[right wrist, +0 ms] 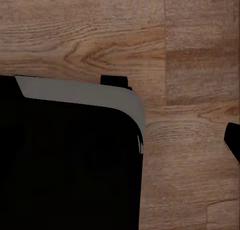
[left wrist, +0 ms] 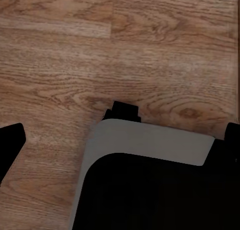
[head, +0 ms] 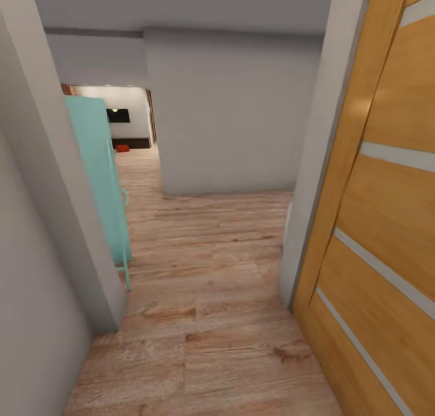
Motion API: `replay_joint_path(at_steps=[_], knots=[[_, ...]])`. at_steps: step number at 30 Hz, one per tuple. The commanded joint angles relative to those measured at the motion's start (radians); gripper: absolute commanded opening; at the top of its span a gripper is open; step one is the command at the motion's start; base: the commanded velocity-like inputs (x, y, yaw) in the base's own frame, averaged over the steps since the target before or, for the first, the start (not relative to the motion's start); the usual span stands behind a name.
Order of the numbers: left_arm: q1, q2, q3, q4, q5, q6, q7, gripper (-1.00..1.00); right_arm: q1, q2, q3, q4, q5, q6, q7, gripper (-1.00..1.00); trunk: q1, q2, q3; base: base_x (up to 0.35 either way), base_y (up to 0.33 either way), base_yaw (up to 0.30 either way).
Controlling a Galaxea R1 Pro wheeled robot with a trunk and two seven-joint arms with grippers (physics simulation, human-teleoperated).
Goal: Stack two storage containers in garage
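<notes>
Both my wrist cameras look down past my dark base onto wood plank floor; whether either claw is spread or pressed together, I cannot tell. Far ahead down the hallway, my head view catches one small orange-red container on the living room floor, past a teal cabinet, with an orange door at my right. No writing is readable.

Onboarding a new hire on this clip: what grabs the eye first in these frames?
The orange wooden door with pale glass slits dominates the head view's right side, standing open beside a light wood plank floor. On the left, a turquoise cabinet stands against the wall. Far down the hallway, a small orange-red object sits on the floor, too small to identify.
</notes>
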Motion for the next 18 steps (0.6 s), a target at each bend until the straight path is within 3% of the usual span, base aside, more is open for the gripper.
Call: replay_joint_path(at_steps=[1, 18], knots=[[-0.001, 0.000, -0.001, 0.001, 0.005, -0.003, 0.001, 1.00, -0.001, 0.000, 0.008, 0.003, -0.007, -0.005, -0.002, 1.00, 0.001, 0.000, -0.001, 0.321, 0.000, 0.000], [-0.001, 0.000, -0.001, 0.001, 0.005, -0.003, 0.001, 1.00, -0.001, 0.002, 0.006, 0.003, -0.003, -0.005, -0.002, 1.00, 0.001, 0.000, -0.001, 0.321, 0.000, 0.000]])
